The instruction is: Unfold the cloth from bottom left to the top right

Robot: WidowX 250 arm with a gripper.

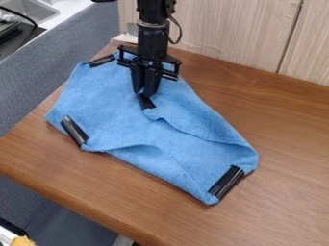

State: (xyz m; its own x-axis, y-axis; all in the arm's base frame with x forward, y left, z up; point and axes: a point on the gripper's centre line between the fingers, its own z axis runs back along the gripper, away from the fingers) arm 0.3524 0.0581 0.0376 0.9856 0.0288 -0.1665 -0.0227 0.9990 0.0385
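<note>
A black tape strip [226, 182] sits at the near right end of the blue cloth [116, 110], which lies partly folded, the wooden table [283, 202] beneath it. Over the cloth's far part hangs the black gripper [145, 93]; its fingers are closed.

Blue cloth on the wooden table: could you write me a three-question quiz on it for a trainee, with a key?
1. Multiple choice. How many black strips show on the blue cloth?
A) two
B) four
C) seven

2. True or false. The blue cloth lies fully flat, with no fold in it.

3. Fill in the missing word. The arm comes in from the ____ edge of the view, and its gripper is down at one of the black strips.

Key: 1. B; 2. false; 3. top
</note>
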